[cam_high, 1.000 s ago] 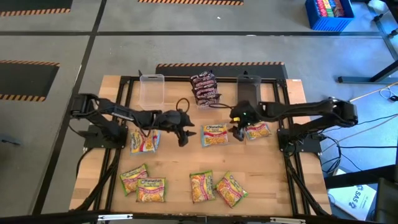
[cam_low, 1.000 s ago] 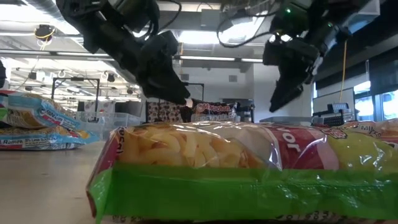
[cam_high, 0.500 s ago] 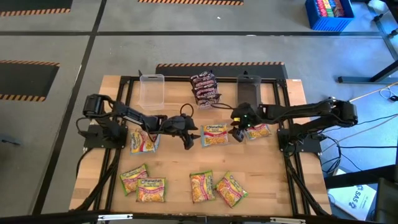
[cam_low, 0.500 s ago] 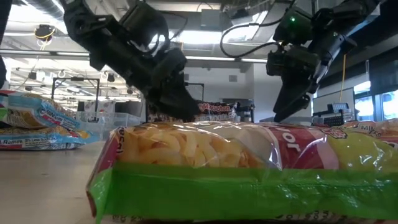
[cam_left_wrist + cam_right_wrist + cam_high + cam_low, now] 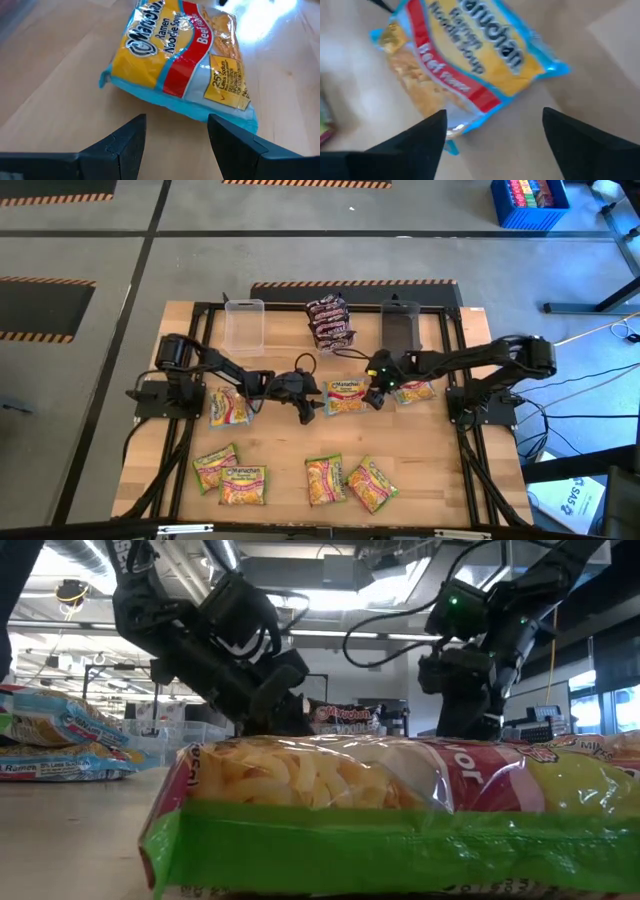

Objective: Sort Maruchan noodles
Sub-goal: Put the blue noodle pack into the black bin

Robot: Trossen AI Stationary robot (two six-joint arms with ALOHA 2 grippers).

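Note:
A yellow-orange Maruchan noodles packet with blue edges [image 5: 345, 397] lies flat on the table's middle; it also shows in the left wrist view [image 5: 175, 60] and the right wrist view [image 5: 470, 55]. My left gripper [image 5: 305, 408] stands open just left of it, its fingers [image 5: 122, 145] short of the packet's edge. My right gripper [image 5: 375, 396] stands open at the packet's right side, low over it [image 5: 492, 137]. Neither touches it. Two more yellow-orange packets [image 5: 230, 407] [image 5: 415, 390] lie to the left and right. Several yellow-green packets [image 5: 325, 478] lie near the front edge. Maroon packets [image 5: 330, 323] are stacked at the far edge.
A clear tub [image 5: 243, 325] and a dark grey tub [image 5: 400, 328] stand at the far edge, either side of the maroon stack. A yellow-green packet [image 5: 380, 800] fills the foreground of the low view and hides both grippers' fingertips. Bare wood lies between the middle row and the front packets.
Both grippers have come down toward the middle yellow-orange packet. My left gripper has also gone toward the table's right, closer to the packet's left edge. My right gripper has rolled a little and edged toward the packet. The packets have stayed where they were.

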